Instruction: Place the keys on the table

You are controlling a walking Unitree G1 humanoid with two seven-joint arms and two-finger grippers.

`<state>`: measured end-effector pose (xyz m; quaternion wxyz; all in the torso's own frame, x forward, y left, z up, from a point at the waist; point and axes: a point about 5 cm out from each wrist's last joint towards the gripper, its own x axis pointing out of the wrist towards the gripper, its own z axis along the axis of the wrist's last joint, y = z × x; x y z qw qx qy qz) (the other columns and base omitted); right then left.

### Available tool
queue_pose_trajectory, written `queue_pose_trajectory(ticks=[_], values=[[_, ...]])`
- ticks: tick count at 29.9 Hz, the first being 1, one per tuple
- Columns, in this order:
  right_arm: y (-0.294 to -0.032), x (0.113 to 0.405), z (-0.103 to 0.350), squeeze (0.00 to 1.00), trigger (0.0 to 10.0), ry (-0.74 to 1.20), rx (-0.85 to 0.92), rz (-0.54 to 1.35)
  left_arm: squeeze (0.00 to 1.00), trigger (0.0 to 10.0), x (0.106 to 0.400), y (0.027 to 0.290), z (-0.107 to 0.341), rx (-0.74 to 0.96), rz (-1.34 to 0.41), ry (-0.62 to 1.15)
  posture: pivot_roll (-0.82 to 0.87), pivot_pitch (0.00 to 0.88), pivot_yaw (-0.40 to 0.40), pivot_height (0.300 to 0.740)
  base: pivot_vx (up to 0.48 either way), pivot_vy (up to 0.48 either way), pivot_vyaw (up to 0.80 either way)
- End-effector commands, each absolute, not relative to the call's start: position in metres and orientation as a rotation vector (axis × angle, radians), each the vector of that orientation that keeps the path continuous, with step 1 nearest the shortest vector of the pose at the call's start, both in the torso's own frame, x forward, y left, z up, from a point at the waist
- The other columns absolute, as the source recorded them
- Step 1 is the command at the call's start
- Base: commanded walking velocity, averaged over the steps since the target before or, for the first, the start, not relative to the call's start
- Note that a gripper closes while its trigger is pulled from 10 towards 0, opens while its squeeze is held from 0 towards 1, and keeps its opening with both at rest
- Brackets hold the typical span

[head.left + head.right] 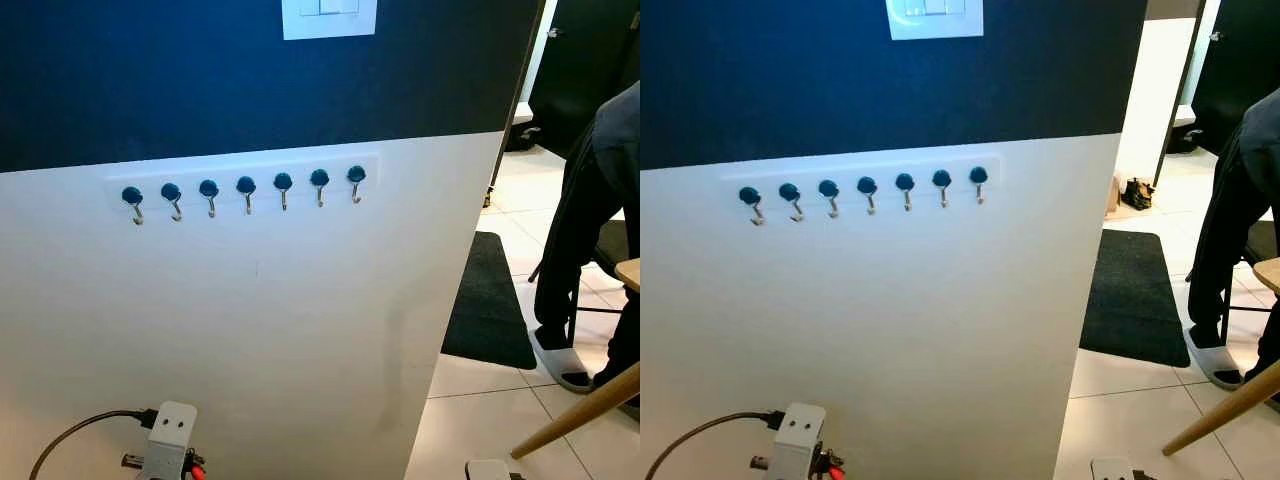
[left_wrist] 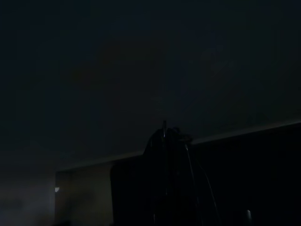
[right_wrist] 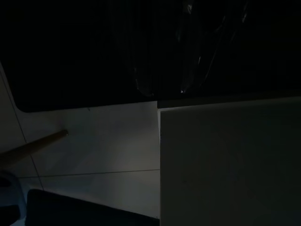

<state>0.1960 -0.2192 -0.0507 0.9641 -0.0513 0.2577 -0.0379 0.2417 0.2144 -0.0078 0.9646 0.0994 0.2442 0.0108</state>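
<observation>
A row of several blue-capped metal hooks (image 1: 245,185) runs along a white strip on the wall straight ahead, and every hook hangs bare. At the far right, the corner of a wooden table (image 1: 630,272) pokes in, with its slanted leg (image 1: 580,412) below. My left arm's silver wrist (image 1: 168,440) with a black cable sits low at the bottom left. The left gripper (image 2: 169,155) is only a dark outline in the left wrist view. In the right wrist view, the right gripper (image 3: 162,80) is a black shape over a black surface, beside the wall's corner (image 3: 230,165).
The wall is navy above and white below, with a white light switch (image 1: 329,17) at the top. It ends on the right, where a black mat (image 1: 490,300) lies on pale tiles. A person (image 1: 585,200) in dark clothes and white slippers is by the table.
</observation>
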Motion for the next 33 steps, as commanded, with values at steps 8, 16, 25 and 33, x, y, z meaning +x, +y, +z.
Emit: queue_pose_trajectory(ticks=[8,16,25,33], values=[[-0.2184,0.1909,-0.0547,0.00,10.0,0.544,-0.081,-0.088,0.00,10.0,0.2399,0.2125,-0.0107,0.216,0.007,0.497,0.05,0.085,0.086,0.740,0.000,-0.453,-0.59],[-0.2190,0.1907,-0.0548,0.00,10.0,0.545,-0.081,-0.090,0.00,10.0,0.2398,0.2121,-0.0109,0.215,0.006,0.497,0.05,0.084,0.086,0.740,0.000,-0.480,-0.78],[-0.2201,0.1892,-0.0553,0.00,10.0,0.548,-0.080,-0.093,0.00,10.0,0.2391,0.2122,-0.0120,0.216,0.004,0.498,0.05,0.087,0.086,0.740,0.000,-0.428,-0.78],[-0.2205,0.1896,-0.0550,0.00,10.0,0.547,-0.081,-0.092,0.00,10.0,0.2391,0.2116,-0.0125,0.217,0.002,0.498,0.05,0.085,0.084,0.740,0.000,-0.425,-0.78]])
